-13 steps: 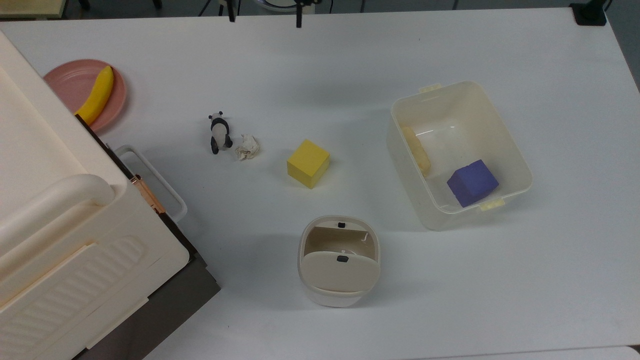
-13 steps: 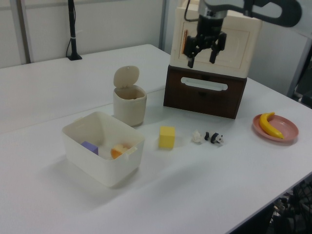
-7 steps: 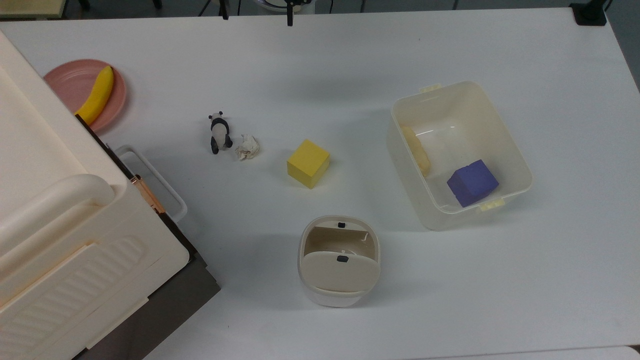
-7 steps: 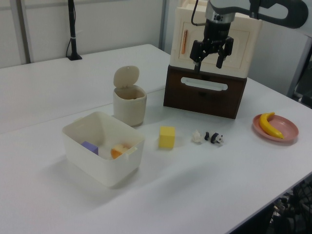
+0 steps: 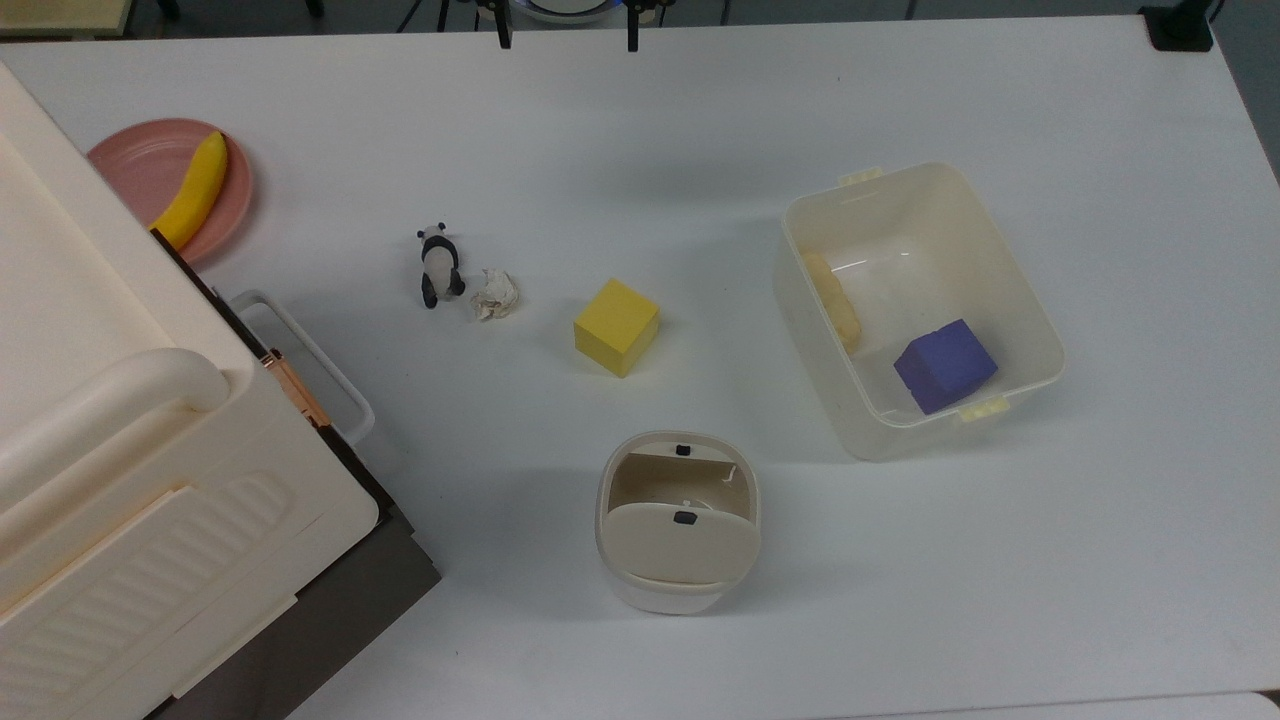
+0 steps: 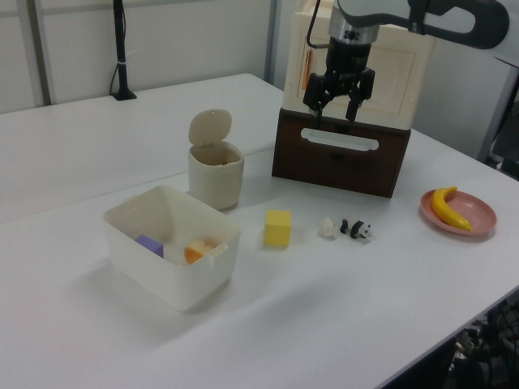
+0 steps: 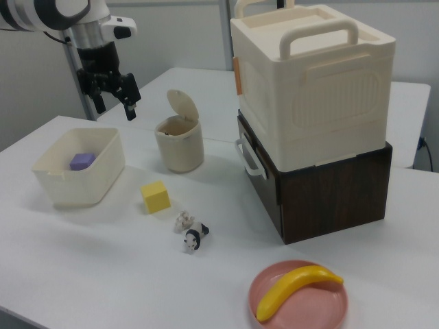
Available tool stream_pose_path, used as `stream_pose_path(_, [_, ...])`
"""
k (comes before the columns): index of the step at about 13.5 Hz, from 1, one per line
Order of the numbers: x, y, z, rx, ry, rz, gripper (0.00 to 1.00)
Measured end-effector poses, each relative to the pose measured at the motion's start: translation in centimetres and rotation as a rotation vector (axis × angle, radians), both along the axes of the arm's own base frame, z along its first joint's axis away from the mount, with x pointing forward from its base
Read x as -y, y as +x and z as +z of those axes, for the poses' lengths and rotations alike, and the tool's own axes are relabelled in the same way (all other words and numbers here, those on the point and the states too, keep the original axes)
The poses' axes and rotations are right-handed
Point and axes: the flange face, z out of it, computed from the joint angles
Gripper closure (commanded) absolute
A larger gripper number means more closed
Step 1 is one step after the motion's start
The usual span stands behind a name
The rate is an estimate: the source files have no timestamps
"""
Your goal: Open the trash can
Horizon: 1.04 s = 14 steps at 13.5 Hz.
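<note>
- The trash can is standing upright on the white table, near the top view's lower edge, between the big cream box and the clear tub.
- Its lid is standing open, tipped up and back on its hinge; in the top view the hinge is sitting on the lower side, so the mouth is facing the yellow block.
- The can's long axis is running vertically, and its black button is sitting on the rim's far edge in the top view.
- The gripper is hanging in the air well apart from the can, its fingers spread apart and holding nothing.
- Bare table is lying all round the can; the block, the paper wad and the toy panda are lying well apart from it.
- A banana is resting on a pink plate near the table's edge.
</note>
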Motion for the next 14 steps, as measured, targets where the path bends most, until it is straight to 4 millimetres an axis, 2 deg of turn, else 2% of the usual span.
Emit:
stream_pose_path(6, [0.6,0.0,0.1,0.001,0.001,-0.011,0.0])
stream_pose_path(11, [2.1,0.0,0.5,0.01,0.001,-0.039,0.0])
stream_pose_path(14, [2.4,-0.1,0.7,0.013,0.001,-0.045,0.0])
